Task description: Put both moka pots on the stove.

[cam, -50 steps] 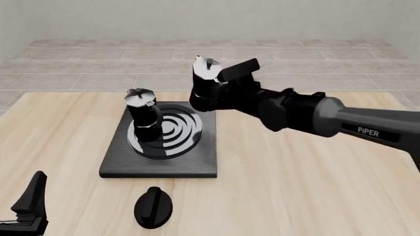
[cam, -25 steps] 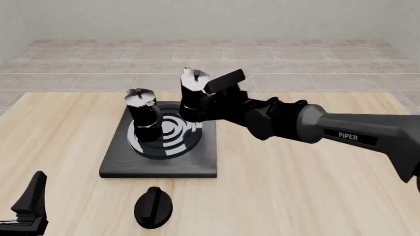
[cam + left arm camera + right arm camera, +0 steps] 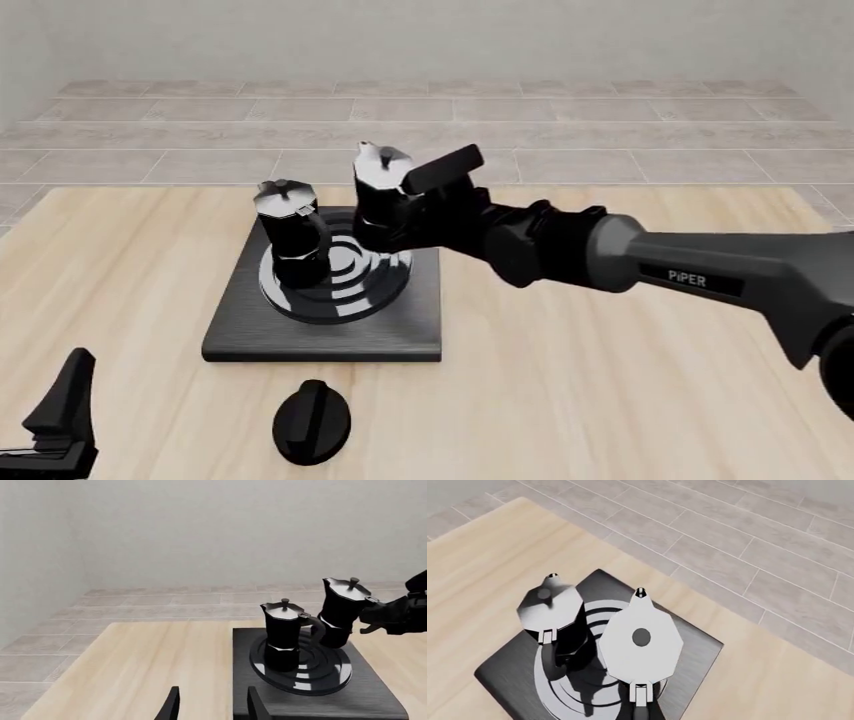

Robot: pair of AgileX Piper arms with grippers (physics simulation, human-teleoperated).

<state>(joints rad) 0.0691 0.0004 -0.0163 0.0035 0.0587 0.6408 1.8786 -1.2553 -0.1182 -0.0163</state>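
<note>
Wooden table (image 3: 601, 380): one pot (image 3: 292, 235) stood on stove (image 3: 400, 335); right gripper (image 3: 424, 205) clamped second pot (image 3: 380, 200) above burner, unreleased; left gripper (image 3: 210, 705) open, idle.

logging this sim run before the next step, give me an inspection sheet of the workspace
surface: light wood table, bare apart from the items below
job's things: stove flat on the table; first pot upright on the burner; second pot held above the burner's far right part, not yet set down
clutter: black oval knob on the table, in front of the stove
grippers: right claw shut on the second pot's handle side; left claw open, low at the near left, apart from everything
cables: nothing seen
surroundings: grey tiled floor, plain pale wall
</note>
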